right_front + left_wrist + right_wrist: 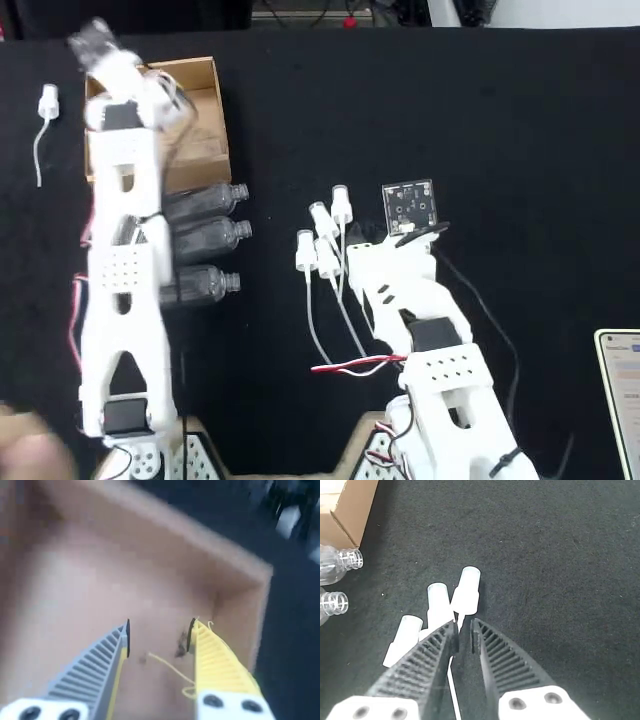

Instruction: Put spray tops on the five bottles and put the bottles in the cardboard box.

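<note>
Cardboard box [205,110]: open-topped, in the upper left of the high view. The left wrist view shows its brown floor with a small dark mark.
Bottles [205,200]: three clear ones lie on their sides, stacked in a column just below the box. Their uncapped necks point toward frame centre.
Desk [520,130]: black, with open room across the upper right of the high view. A screen [620,400] sits at the lower right edge.
Left end effector [159,635]: hangs over the box's inside, fingers partly open, released, holding nothing.
Right end effector [464,625]: released, with only a narrow gap between its fingers. The tips are just short of the nearest top, whose thin tube runs between them.
Spray tops [322,218]: four clustered at centre, tubes trailing toward the lower frame.
Lone spray top [47,100]: near the left edge, left of the box.
</note>
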